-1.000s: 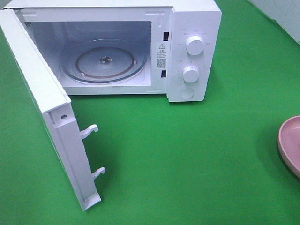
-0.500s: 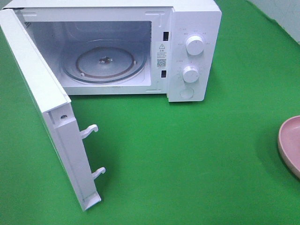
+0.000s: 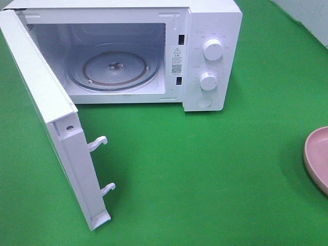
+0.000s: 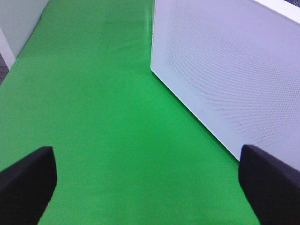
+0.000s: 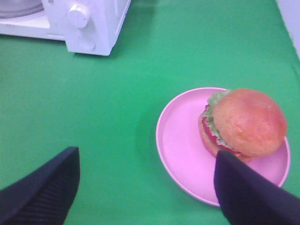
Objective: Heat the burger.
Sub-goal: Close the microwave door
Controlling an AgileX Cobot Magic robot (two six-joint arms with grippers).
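The burger (image 5: 243,123), with a golden-brown bun, green lettuce and a red tomato slice, sits on a pink plate (image 5: 183,150) in the right wrist view. My right gripper (image 5: 145,187) hangs open above the green cloth, the plate's near edge between its dark fingers (image 5: 42,190) and the burger apart from them. In the high view only the plate's edge (image 3: 315,156) shows at the right; the burger is out of that view. The white microwave (image 3: 205,56) stands with its door (image 3: 56,128) swung wide and the glass turntable (image 3: 113,69) bare. My left gripper (image 4: 145,180) is open beside the door's outer face (image 4: 234,79).
Green cloth (image 3: 205,174) covers the table. The open microwave door juts toward the front left, with two latch hooks (image 3: 100,143) sticking out. Two knobs (image 3: 212,49) sit on the microwave's right panel. A pale wall (image 4: 18,23) borders the cloth at the far left.
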